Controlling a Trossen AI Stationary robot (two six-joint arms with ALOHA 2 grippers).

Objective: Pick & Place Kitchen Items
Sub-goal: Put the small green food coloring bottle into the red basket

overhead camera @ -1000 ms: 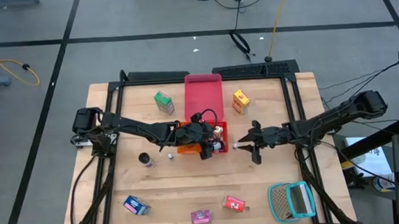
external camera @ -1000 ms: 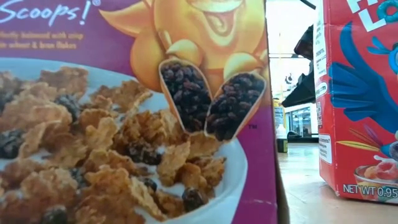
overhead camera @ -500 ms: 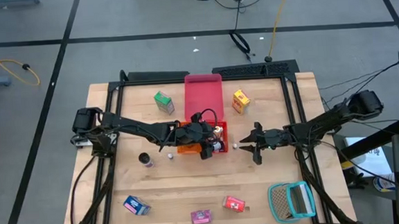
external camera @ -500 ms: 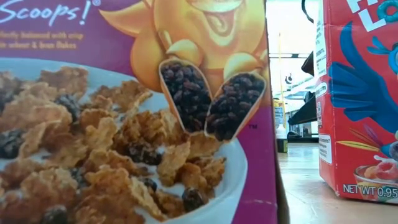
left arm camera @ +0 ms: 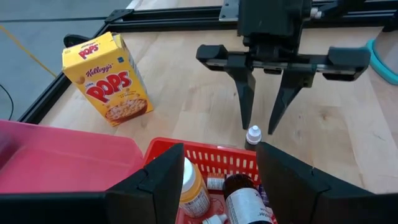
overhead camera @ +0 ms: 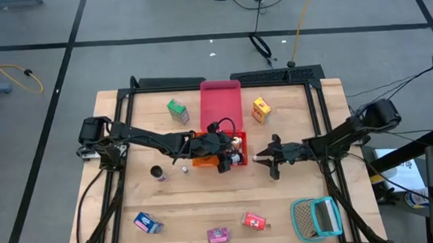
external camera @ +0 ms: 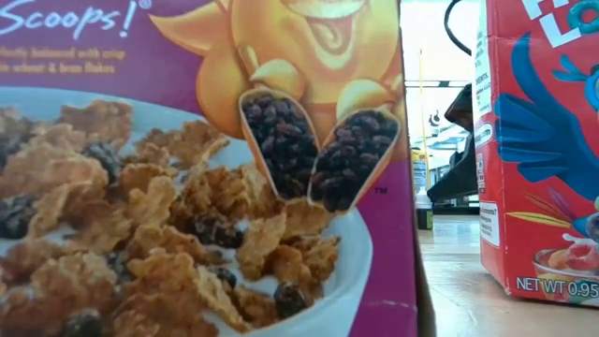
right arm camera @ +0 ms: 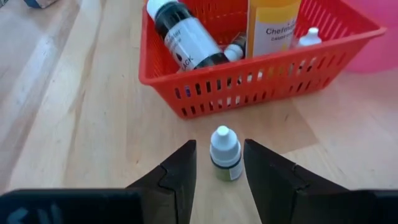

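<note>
A small white-capped dropper bottle [right arm camera: 225,154] stands upright on the wooden table, just right of the red basket [right arm camera: 261,68]. My right gripper [right arm camera: 217,149] is open, one finger on either side of the bottle, and I see no touch. In the left wrist view its fingertips [left arm camera: 247,121] hang just above the bottle's cap [left arm camera: 252,133]. My left gripper [left arm camera: 219,149] hovers open over the red basket [overhead camera: 236,139], which holds several bottles; nothing is between its fingers.
A pink tray [overhead camera: 221,98] lies behind the basket, a green box [overhead camera: 176,109] and a yellow cereal box [overhead camera: 260,110] beside it. A dark can [overhead camera: 157,172] stands left. Blue [overhead camera: 147,222], pink [overhead camera: 218,234] and red [overhead camera: 254,222] boxes and a teal basket [overhead camera: 316,217] line the near edge. Cereal boxes [external camera: 187,168] block the low view.
My right gripper has sunk toward the small bottle beside the red basket, staying open. The bottle has kept its place.
</note>
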